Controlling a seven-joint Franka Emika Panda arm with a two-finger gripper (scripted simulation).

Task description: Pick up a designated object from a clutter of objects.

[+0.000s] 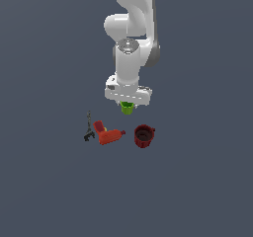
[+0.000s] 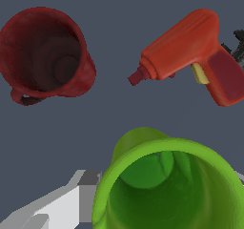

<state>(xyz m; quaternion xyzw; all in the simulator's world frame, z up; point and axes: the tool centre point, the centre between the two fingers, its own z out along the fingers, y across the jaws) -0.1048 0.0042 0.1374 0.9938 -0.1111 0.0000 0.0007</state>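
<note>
The lime-green cup [image 1: 127, 108] hangs right under my gripper [image 1: 127, 104], apart from the other objects. In the wrist view the green cup [image 2: 167, 190] fills the near part of the picture, open mouth toward the camera. A grey-white finger [image 2: 71, 202] presses against its outer wall; the other finger is mostly hidden by the cup. The gripper is shut on the cup. The dark red mug [image 1: 144, 136] stands upright, in the wrist view too [image 2: 45, 54]. The red-orange drill-like tool [image 1: 108, 134] lies on its side and also shows in the wrist view [image 2: 190, 51].
A thin dark grey clamp-like tool [image 1: 89, 129] lies at the exterior view's left of the drill; only its tip shows in the wrist view [image 2: 237, 44]. The ground is a plain dark grey surface [image 1: 197, 181].
</note>
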